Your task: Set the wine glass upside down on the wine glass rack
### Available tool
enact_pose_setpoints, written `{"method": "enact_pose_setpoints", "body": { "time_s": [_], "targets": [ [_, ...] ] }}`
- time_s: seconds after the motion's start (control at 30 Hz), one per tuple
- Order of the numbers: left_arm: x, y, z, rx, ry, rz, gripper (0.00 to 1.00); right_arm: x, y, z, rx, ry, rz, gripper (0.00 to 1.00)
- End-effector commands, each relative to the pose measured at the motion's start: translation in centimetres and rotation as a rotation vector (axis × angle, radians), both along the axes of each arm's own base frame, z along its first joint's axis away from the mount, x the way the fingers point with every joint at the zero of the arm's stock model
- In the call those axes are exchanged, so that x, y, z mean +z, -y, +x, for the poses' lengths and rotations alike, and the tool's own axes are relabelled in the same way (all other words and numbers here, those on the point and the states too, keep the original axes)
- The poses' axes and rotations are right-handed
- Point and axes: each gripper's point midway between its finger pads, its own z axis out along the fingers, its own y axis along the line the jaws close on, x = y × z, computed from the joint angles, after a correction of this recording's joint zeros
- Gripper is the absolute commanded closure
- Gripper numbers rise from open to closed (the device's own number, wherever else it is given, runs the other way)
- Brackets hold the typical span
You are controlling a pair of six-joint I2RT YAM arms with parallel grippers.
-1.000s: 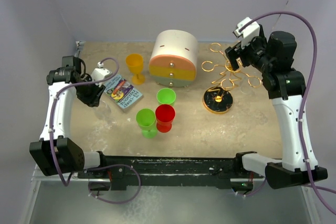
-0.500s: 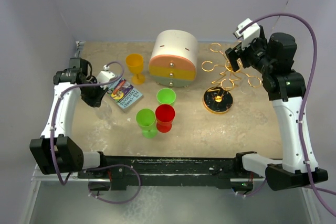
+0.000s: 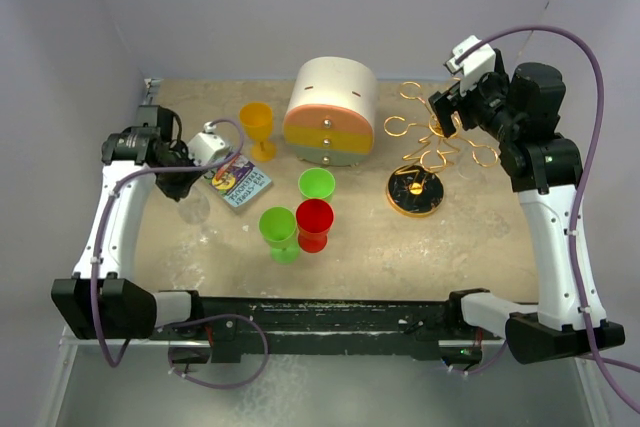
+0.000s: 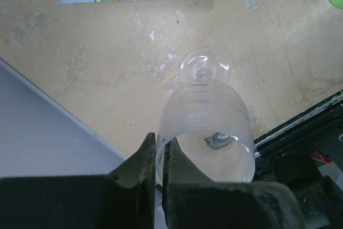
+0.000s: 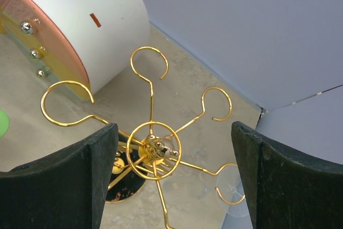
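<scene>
One camera overlooks the whole surface [image 3: 420, 247] from above, while wrist cameras look down closely, the right one sharing the wine glass rack [image 5: 155, 148].

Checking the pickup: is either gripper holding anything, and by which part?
The left gripper pinches the clear wine glass by its rim; the right gripper holds nothing.

The wine glass [image 4: 206, 116] is clear. The wine glass rack [image 5: 153, 148] is gold wire. The drawer box [image 3: 332, 112] is white, banded orange and yellow. The goblet [image 3: 257, 122] is orange, the red cup [image 3: 314, 219] sits by green cups [image 3: 317, 184], and the counter [image 3: 450, 237] is mottled beige.
</scene>
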Motion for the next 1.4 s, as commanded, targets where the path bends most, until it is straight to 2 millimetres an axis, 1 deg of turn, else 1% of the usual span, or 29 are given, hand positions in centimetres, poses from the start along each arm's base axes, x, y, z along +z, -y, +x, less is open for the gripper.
{"method": "enact_pose_setpoints", "body": {
  "time_s": [0.0,0.1,0.2,0.3,0.33,0.37,0.4,0.5,0.63,0.73,0.83,0.87,1.03,1.13,1.23,1.37],
  "targets": [
    [4.5,-0.4,0.0,-0.035,0.113,0.051,1.0,1.3,0.2,0.0,-0.018,0.049,0.005,0.11],
    [6.7,-0.5,-0.1,-0.047,0.168,0.062,1.0,1.7,0.2,0.0,-0.027,0.054,0.024,0.11],
    [9.8,0.1,0.2,-0.055,0.265,0.031,1.0,2.2,-0.4,-0.1,-0.003,0.055,0.055,0.1],
    [13.5,1.6,0.9,-0.069,0.387,-0.049,1.0,2.7,-1.2,-0.3,0.033,0.053,0.084,0.09],
    [15.2,2.1,1.1,-0.07,0.441,-0.075,1.0,3.0,-1.4,-0.4,0.041,0.053,0.095,0.09],
    [16.0,2.6,1.4,-0.071,0.472,-0.103,1.0,3.0,-1.6,-0.4,0.051,0.051,0.1,0.09],
    [17.6,3.0,1.7,-0.069,0.521,-0.132,1.0,3.2,-1.8,-0.5,0.059,0.05,0.109,0.08],
    [21.0,4.5,2.5,-0.079,0.62,-0.226,1.0,3.7,-2.3,-0.7,0.088,0.054,0.125,0.08],
    [24.7,6.4,3.6,-0.083,0.699,-0.357,1.0,4.7,-3.3,-0.4,0.127,0.057,0.159,0.07],
    [26.9,7.8,4.7,-0.095,0.747,-0.455,1.0,5.2,-5.2,-0.2,0.217,0.046,0.226,0.08],
    [28.4,9.4,5.5,-0.118,0.772,-0.53,1.0,5.7,-7.5,0.2,0.306,0.018,0.3,0.09],
    [28.7,9.9,5.7,-0.126,0.777,-0.553,1.0,6.1,-8.1,0.3,0.327,0.024,0.316,0.1],
    [30.1,12.4,7.2,-0.156,0.775,-0.667,1.0,6.8,-11.6,1.3,0.399,0.03,0.372,0.13],
    [30.7,13.6,8.2,-0.164,0.769,-0.735,1.0,6.9,-13.5,2.0,0.442,0.003,0.436,0.15],
    [31.6,14.6,9.2,-0.165,0.768,-0.795,1.0,6.4,-14.9,2.9,0.469,-0.051,0.509,0.17],
    [33.1,15.7,9.8,-0.169,0.791,-0.865,1.0,4.7,-16.2,4.3,0.461,-0.144,0.597,0.19]
  ]
}}
